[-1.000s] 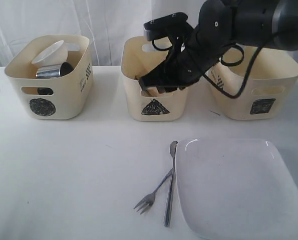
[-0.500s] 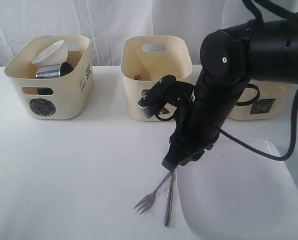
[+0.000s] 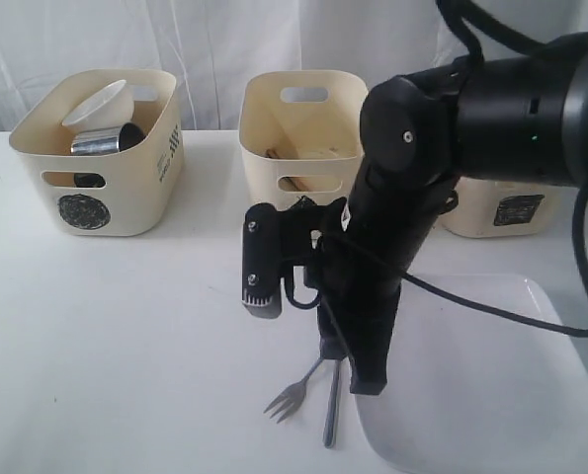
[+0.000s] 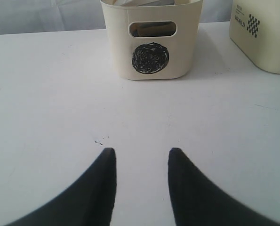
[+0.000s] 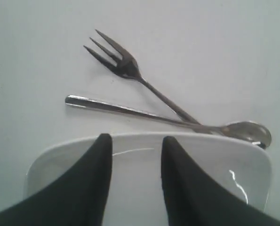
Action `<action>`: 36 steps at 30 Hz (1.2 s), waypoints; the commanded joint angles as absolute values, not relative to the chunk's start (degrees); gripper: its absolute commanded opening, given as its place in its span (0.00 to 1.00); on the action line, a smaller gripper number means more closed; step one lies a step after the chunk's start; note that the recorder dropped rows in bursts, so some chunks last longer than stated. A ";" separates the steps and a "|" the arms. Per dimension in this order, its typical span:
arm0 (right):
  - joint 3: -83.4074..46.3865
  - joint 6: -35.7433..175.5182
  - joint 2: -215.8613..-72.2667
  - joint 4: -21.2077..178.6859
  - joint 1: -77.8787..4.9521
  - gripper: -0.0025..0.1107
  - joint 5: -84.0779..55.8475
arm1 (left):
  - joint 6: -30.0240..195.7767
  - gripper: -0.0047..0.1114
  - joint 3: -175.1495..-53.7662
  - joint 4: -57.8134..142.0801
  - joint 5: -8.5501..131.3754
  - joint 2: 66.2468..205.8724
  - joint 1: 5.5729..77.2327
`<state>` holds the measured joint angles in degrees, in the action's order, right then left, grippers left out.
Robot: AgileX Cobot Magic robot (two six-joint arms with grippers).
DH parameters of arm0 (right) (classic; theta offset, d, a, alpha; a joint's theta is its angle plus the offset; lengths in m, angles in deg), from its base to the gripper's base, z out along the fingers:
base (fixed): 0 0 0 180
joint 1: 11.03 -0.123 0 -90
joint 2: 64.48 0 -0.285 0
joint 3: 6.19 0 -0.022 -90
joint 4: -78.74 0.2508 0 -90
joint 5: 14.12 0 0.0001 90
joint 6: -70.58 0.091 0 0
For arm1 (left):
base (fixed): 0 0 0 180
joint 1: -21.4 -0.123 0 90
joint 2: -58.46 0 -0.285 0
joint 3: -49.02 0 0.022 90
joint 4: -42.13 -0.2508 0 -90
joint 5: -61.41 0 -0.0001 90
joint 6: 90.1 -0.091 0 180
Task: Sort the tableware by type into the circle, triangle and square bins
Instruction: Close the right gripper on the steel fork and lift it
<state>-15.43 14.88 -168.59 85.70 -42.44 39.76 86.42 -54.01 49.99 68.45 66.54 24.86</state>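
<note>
Right now the black right arm (image 3: 412, 197) is bending steeply down from the right of the exterior view toward the front of the white counter (image 3: 126, 326), with its forearm pointing almost straight down. The right end effector (image 5: 136, 139) is hovering with its two black fingers standing apart and gripping nothing, the tips poised over the left rim of the large white square plate (image 5: 243, 179). Just beside that rim the small steel fork (image 5: 116, 59) and the long steel spoon (image 5: 168, 120) are lying crossed on the counter, meeting near the spoon's bowl; which one is lying on top I cannot tell. The left end effector (image 4: 142, 157) is hanging low over bare counter, its fingers likewise apart and empty, and is facing the cream plastic bin marked with a black scribbled circle (image 4: 151, 42). In the exterior view that bin is standing at the back left, holding a small white round bowl (image 3: 101, 104) and a shiny steel mug (image 3: 104, 141). The middle cream bin (image 3: 308, 109), with wooden chopsticks (image 3: 279, 153) inside, is having its mark hidden by the arm. The cream bin marked with a black square (image 3: 481, 219) is sitting behind the arm on the right.
</note>
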 commanded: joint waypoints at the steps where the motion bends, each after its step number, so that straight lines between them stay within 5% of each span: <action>1: -15.45 8.45 -172.68 86.86 -42.99 0.32 38.65 | 86.47 0.40 -53.77 50.38 68.65 66.25 24.93; 14: -15.45 4.62 -178.32 86.64 -42.99 0.32 26.93 | 86.47 0.40 -53.77 50.38 68.65 66.25 24.93; 36: -15.45 0.18 -182.73 84.11 -42.87 0.32 27.75 | 86.47 0.40 -53.77 50.38 68.65 66.25 24.93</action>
<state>-15.43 1.27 -182.63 84.47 -42.93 27.83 86.42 -54.01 49.99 68.45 66.54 24.86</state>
